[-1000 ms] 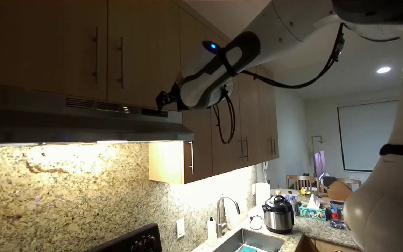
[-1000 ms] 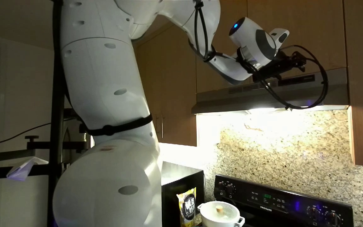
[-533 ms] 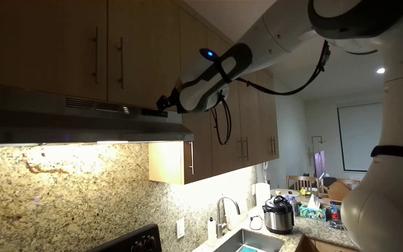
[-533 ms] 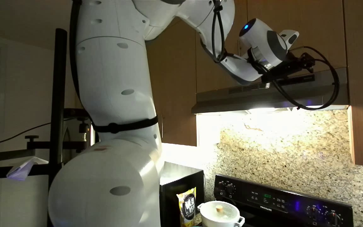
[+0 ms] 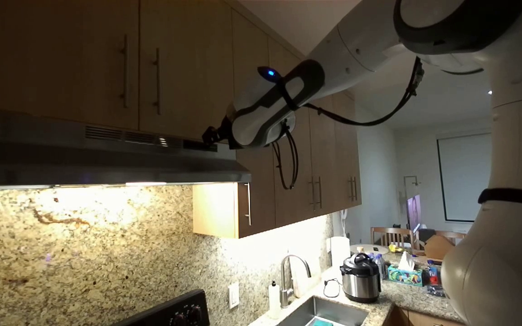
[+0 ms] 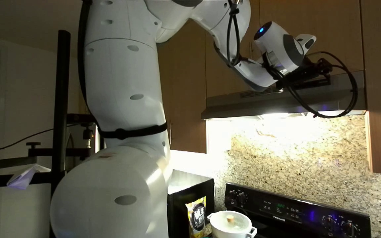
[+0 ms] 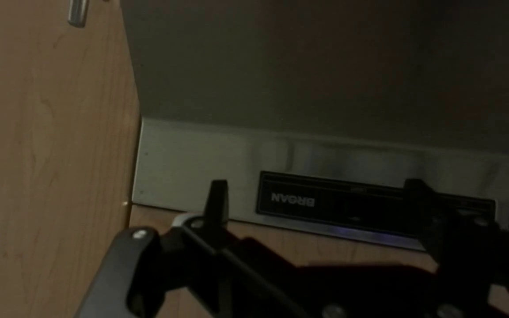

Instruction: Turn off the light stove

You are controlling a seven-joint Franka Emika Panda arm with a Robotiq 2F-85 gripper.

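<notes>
The light stove, a wide stainless-steel range hood point(image 5: 107, 158), hangs under the wooden cabinets. It also shows in an exterior view point(image 6: 240, 107) and fills much of the wrist view point(image 7: 192, 159). Its underside lamp point(image 6: 275, 115) is lit. The black control panel point(image 7: 303, 205), with upside-down BROAN lettering, lies on the upper front strip; its buttons are too dark to make out. My gripper point(image 7: 317, 187) is open and empty, its fingertips spread in front of the panel. One finger covers the panel's right part. In an exterior view the gripper point(image 5: 209, 135) is at the panel's height; contact cannot be told.
Wooden cabinets point(image 5: 188, 68) with bar handles point(image 5: 157, 81) rise just above the hood. A cabinet side point(image 7: 51, 154) borders the hood in the wrist view. Below are a black stove control board point(image 6: 296, 211) and a white lidded pot point(image 6: 230, 226). Cables point(image 6: 352, 96) loop beside the gripper.
The arm has swung and lowered slightly, bringing the gripper a little down toward the hood's control panel. Most of the motion came in the first half second. The lamp stays lit.
</notes>
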